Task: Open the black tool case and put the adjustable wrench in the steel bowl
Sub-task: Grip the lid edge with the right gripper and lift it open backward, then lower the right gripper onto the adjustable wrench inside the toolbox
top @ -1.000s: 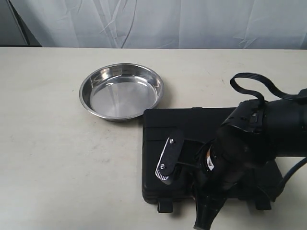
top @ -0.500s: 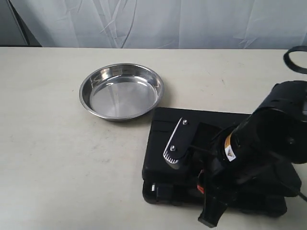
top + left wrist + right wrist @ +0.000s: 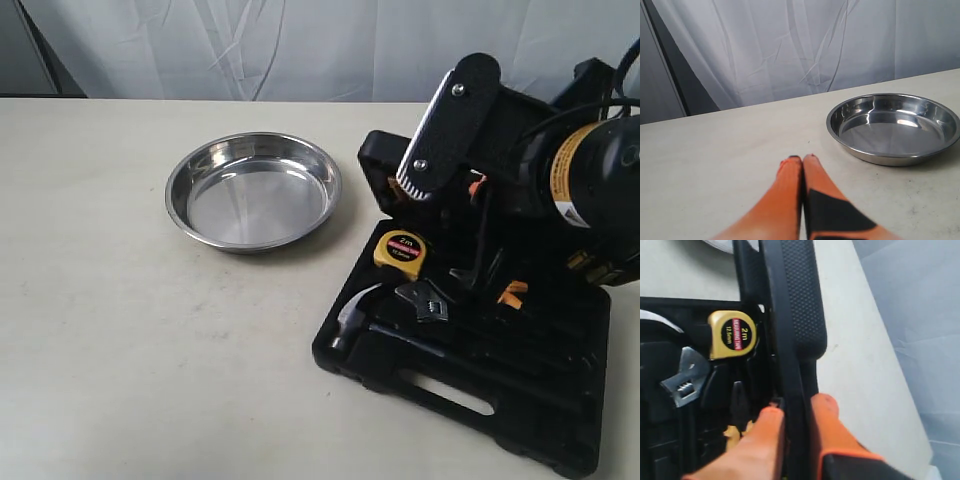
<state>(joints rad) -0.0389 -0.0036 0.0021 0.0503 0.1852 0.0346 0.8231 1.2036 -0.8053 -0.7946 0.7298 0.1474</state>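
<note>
Right wrist view: right gripper point(image 3: 797, 407) clamps case lid point(image 3: 795, 315); adjustable wrench point(image 3: 684, 380) handle obscured; left gripper point(image 3: 802, 159) closed.

— What does the right arm point(image 3: 600, 190) look like?
— Rounded black housing with a yellow label point(image 3: 566, 178). Black cables point(image 3: 634, 58) run above the label, and left of it is a black finger point(image 3: 447, 122) with a ribbed pale edge and two screws point(image 3: 456, 90).
— Close up?
— The right gripper point(image 3: 795, 407) and left gripper point(image 3: 801, 159) have orange fingers with black patches.
</note>
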